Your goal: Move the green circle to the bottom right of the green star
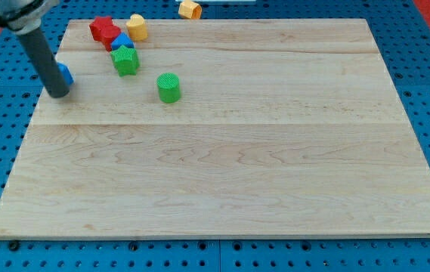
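Green circle (168, 87) sits clear, lower right of green star (125, 60).

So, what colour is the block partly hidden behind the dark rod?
Blue block, seen in the camera view, just behind my tip.

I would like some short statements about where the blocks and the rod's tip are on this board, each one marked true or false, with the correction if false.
1. The green circle lies toward the view's bottom right of the green star. True.
2. My tip touches the green circle. False: it is far to the view's left of it, next to a blue block that the rod partly hides.
3. A yellow block sits at the board's top edge, apart from the others. True.
4. The red block is alone at the board's bottom. False: it is near the view's top left, in a cluster with the green star, another blue block and another yellow block.
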